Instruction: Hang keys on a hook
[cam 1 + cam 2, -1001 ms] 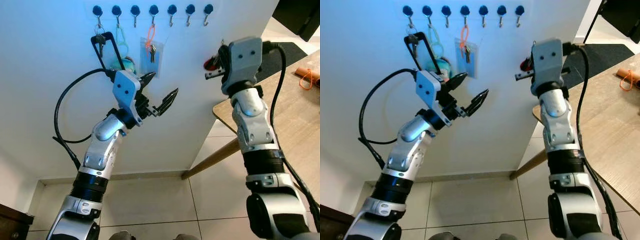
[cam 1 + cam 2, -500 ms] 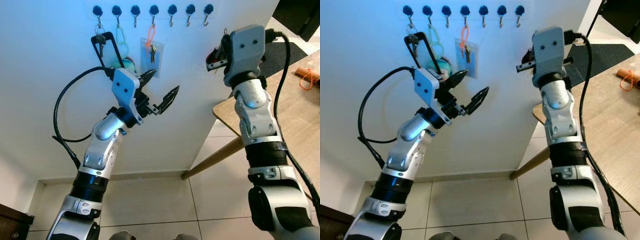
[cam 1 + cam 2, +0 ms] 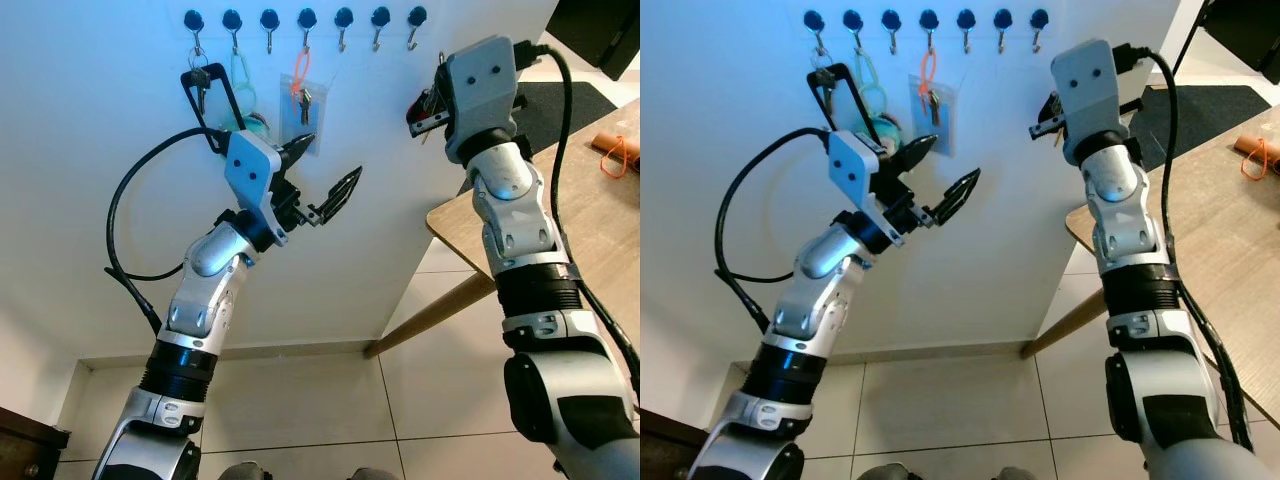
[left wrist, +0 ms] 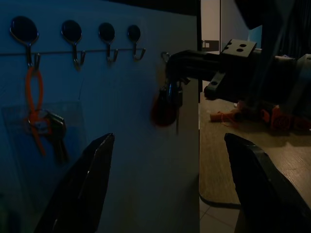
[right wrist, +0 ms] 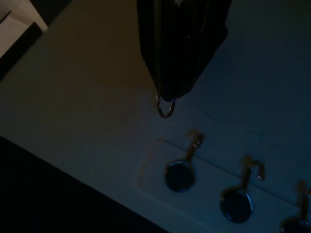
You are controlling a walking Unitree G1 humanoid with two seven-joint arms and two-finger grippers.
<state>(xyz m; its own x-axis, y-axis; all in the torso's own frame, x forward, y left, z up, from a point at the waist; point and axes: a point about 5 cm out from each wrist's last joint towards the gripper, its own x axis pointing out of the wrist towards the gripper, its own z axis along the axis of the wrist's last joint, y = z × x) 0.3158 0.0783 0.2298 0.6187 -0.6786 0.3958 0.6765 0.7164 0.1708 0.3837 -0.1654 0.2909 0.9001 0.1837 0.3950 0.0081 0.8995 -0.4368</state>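
Keys (image 4: 165, 104) clamped in right end effector (image 5: 165, 99) beside hooks (image 5: 181, 167), left end effector (image 3: 322, 180) apart, table (image 3: 590, 230) near

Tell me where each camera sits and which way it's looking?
Eye views: on the head, facing the wall's hook rail; both arms show.
Left wrist view: along the open left pincer toward the hooks and the right pincer.
Right wrist view: along the right pincer, shut on a key ring, near the hooks.
All share the hooks.

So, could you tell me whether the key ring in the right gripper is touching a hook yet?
Apart. The right wrist view shows blank wall between the key ring, held by the right gripper, and the nearest hook.
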